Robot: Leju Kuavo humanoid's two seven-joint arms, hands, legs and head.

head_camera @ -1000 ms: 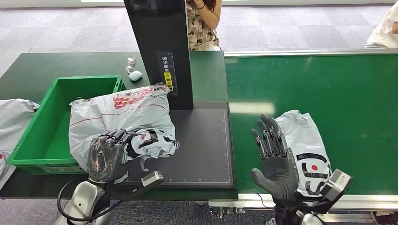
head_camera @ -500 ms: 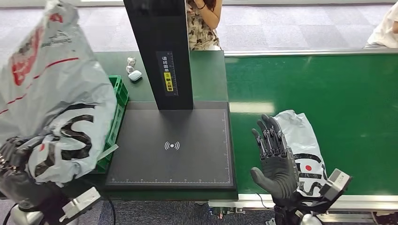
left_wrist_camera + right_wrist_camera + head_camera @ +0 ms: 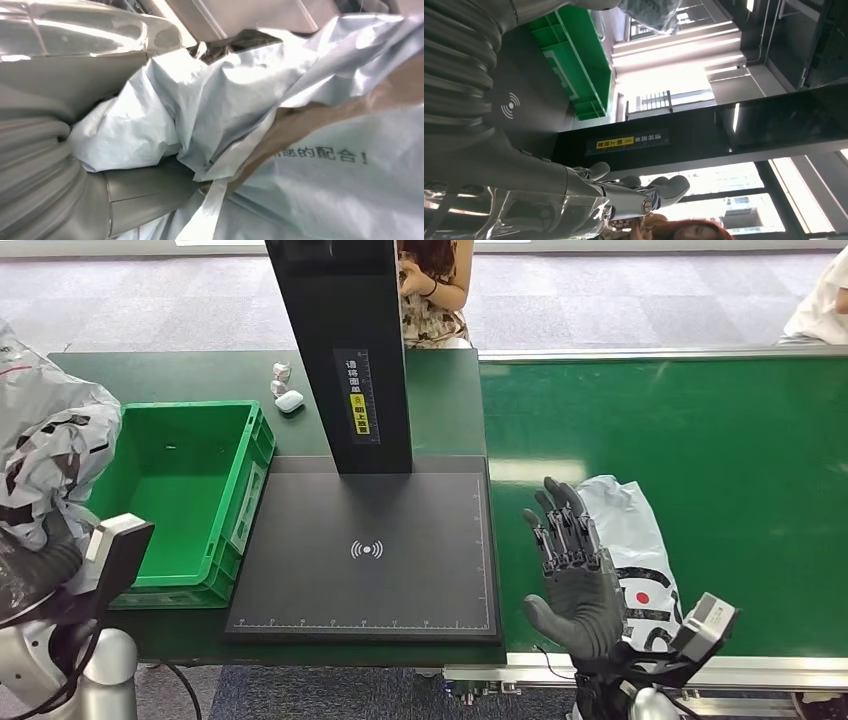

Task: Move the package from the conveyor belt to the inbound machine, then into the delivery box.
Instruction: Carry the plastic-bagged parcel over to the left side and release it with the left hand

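Note:
A grey plastic package with red and black print hangs at the far left, raised beside the green delivery box, whose inside is bare. My left hand grips the package from below; in the left wrist view the crumpled package lies against my left hand. The black inbound machine plate has nothing on it. My right hand stands upright and open at the conveyor belt's near edge, beside a second grey package. The right wrist view shows my right hand with fingers spread.
The machine's black column rises behind the plate. A white earbud case and small silver items lie on the table behind the box. One person stands behind the column, another sits at the far right.
My left hand lifted the package off the machine plate and swung it up and left, past the green box. The right hand shifted only slightly.

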